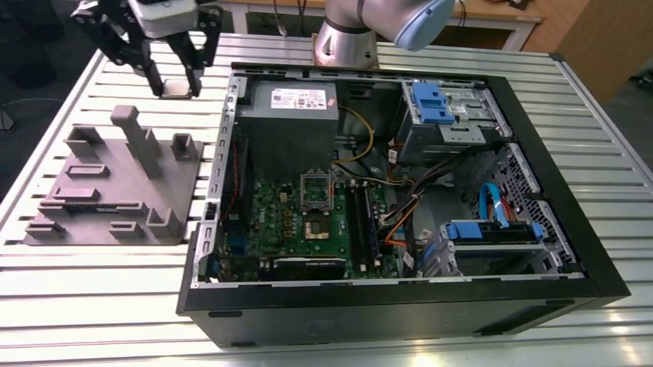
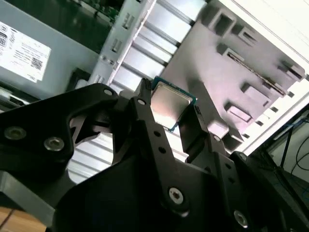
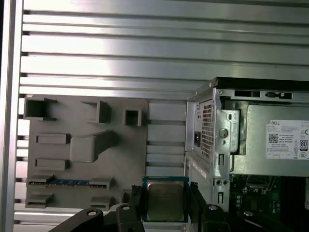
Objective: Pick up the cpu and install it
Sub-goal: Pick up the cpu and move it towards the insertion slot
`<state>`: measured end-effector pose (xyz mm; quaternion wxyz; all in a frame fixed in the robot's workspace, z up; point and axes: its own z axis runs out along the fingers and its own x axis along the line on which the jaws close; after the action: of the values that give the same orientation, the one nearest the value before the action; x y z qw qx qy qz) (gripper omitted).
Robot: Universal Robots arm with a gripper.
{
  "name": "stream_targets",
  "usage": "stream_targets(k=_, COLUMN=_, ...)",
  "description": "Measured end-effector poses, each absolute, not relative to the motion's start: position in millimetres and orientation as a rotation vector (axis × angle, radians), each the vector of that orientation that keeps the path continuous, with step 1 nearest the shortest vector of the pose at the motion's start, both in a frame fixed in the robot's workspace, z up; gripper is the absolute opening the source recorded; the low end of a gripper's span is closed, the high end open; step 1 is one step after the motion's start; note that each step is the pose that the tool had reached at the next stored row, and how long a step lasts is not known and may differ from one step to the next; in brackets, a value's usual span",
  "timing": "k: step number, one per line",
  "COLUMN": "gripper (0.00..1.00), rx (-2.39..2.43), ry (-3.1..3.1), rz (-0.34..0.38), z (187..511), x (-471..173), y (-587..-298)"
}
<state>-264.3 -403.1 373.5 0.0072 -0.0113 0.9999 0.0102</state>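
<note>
The cpu (image 1: 179, 89) is a small square chip with a silvery top and a thin greenish edge. It is held up in the air between the two black fingers of my gripper (image 1: 177, 84), which is shut on it. This is at the exterior view's upper left, above the slatted table and beside the outer wall of the open computer case (image 1: 209, 229). Both wrist views show the cpu (image 2: 170, 105) (image 3: 165, 201) clamped by its two opposite edges. On the green motherboard, the socket (image 1: 314, 222) lies open with its silver bracket (image 1: 316, 186) raised.
A grey holder block (image 1: 112, 187) with slots and posts lies on the table at the exterior view's left of the case. Inside the case are a grey power supply (image 1: 290, 115), blue drive bays (image 1: 439, 103) and loose cables (image 1: 408, 206). The arm's base (image 1: 347, 38) stands behind the case.
</note>
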Motion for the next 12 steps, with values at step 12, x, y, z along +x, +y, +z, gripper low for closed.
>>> stream_targets(k=12, gripper=0.47, rx=-0.035, ry=3.127, rz=0.032, z=363.9, x=-210.0, y=-403.2)
